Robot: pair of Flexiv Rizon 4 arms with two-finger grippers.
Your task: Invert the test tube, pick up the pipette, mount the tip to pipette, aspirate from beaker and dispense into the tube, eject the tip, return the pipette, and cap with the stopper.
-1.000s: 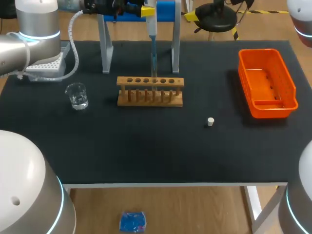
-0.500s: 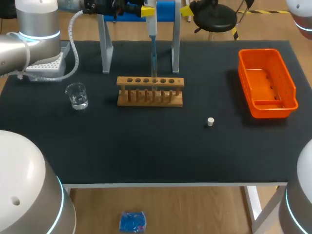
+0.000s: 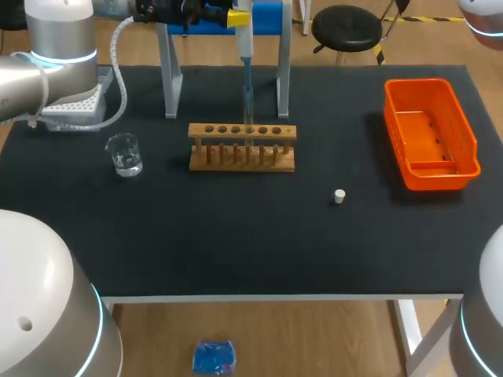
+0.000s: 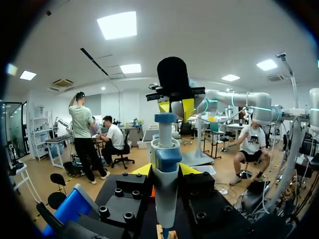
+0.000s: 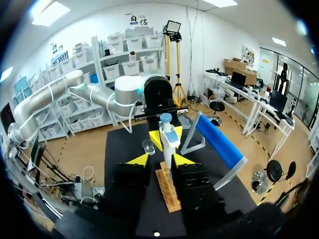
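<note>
My left gripper [image 3: 238, 16] is shut on the blue and white pipette [image 3: 246, 55], holding it upright at the back of the table. The pipette's tip [image 3: 248, 106] reaches down into a hole of the wooden rack [image 3: 242, 147]; the tube there is hard to make out. In the left wrist view the pipette [image 4: 166, 164] stands between my left gripper's fingers [image 4: 165, 170]. My right gripper [image 4: 176, 106] hangs just above the plunger, fingers drawn close with nothing between them. The white stopper [image 3: 339, 196] lies right of the rack. The beaker [image 3: 124, 154] stands to its left.
An orange bin [image 3: 440, 169] sits at the right edge. A grey tip box [image 3: 75, 106] is at the back left. The blue pipette stand with grey legs [image 3: 170, 71] rises behind the rack.
My right gripper has slid out of the head view over the table's far edge, and its fingers have drawn together. The left arm and pipette have not moved.
</note>
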